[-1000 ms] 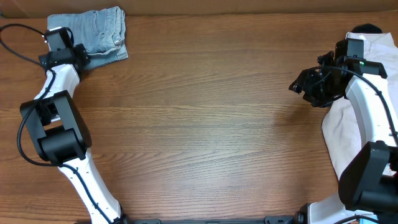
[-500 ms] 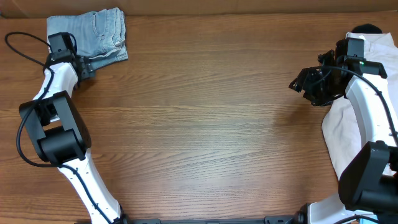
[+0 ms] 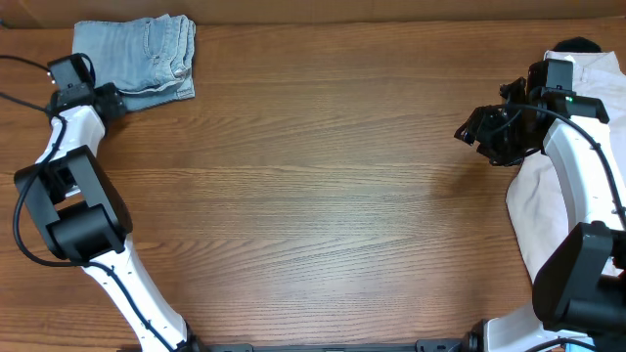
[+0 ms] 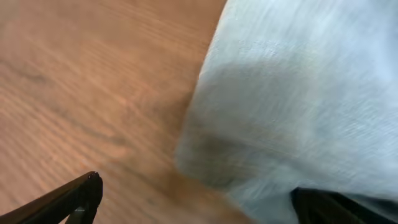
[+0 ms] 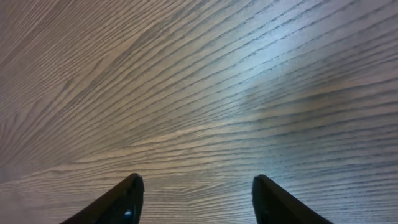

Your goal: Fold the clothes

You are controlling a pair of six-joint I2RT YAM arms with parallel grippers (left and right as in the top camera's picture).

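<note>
The light-blue denim shorts lie folded in a compact pile at the table's far left corner. My left gripper sits at the pile's lower left edge, open, with its fingers spread wide. In the left wrist view the blurred denim fills the right side, its edge lies between my fingers, and one finger lies over the cloth. My right gripper is open and empty above bare wood at the right, as the right wrist view shows.
A white cloth lies at the table's right edge under the right arm. A black cable loops by the left arm. The wooden table spreads between the arms.
My left arm has drawn back to the left, and the denim pile has shifted slightly left with it. The right arm has not moved.
</note>
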